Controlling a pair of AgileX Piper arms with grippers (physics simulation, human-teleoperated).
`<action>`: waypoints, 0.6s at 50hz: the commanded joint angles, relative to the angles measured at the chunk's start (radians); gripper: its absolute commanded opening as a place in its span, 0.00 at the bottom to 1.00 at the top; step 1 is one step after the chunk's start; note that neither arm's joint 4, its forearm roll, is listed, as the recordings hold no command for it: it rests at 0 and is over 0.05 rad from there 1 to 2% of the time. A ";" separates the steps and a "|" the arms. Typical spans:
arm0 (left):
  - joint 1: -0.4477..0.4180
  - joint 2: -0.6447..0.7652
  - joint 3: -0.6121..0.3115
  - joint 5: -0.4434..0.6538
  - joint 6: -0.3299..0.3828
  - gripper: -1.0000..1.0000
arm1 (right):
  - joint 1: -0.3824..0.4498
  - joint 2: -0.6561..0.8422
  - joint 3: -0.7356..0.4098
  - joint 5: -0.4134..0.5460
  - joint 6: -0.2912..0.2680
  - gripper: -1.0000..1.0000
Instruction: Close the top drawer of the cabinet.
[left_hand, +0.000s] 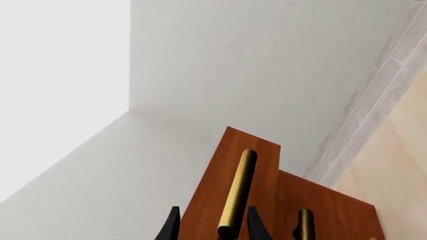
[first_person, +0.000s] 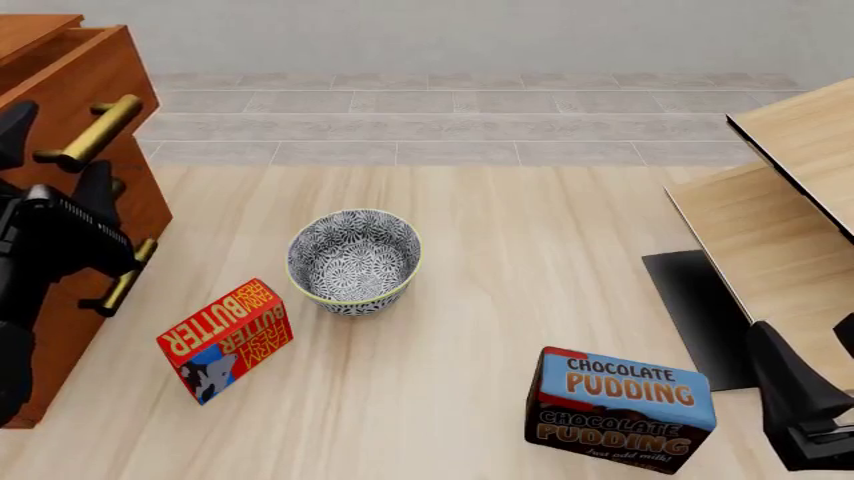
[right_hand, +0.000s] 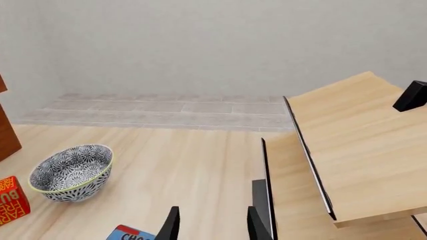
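Through your left wrist camera you are looking along the left pincer (left_hand: 212, 227), whose two dark fingertips are standing apart with nothing clamped between them; the brass handle (left_hand: 238, 192) of the top drawer (left_hand: 213, 192) is running down between those tips, and whether a tip is touching the bar cannot be told. That drawer front is jutting out ahead of the lower drawer front (left_hand: 333, 212), which is carrying its own brass handle (left_hand: 305, 223). In the front view the cabinet (first_person: 74, 215) is standing at the left edge of the pale desk (first_person: 534, 250), its top drawer (first_person: 87, 75) is sitting pulled out beyond the fronts beneath it, and your left arm is crowding against the cabinet face just below the upper handle (first_person: 94, 132), where the pincer tips themselves are hard to make out. A patterned bowl (first_person: 355, 262) is sitting near the middle, a red butter box (first_person: 227, 340) is lying just left of it, and a chocolate pudding box (first_person: 621, 408) is resting nearer you on the right. Through your right wrist camera the right pincer (right_hand: 212, 225) is hanging open and empty above the desk, well apart from the cabinet, with the bowl (right_hand: 72, 172) off to one side.
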 joint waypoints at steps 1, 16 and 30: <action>0.024 0.007 -0.013 -0.004 -0.005 1.00 | 0.001 0.000 0.002 -0.001 0.000 1.00; 0.032 0.010 -0.016 -0.004 -0.005 1.00 | 0.002 0.000 0.004 -0.002 -0.002 1.00; 0.038 0.018 -0.025 -0.004 -0.006 1.00 | 0.004 0.000 0.011 -0.006 -0.001 1.00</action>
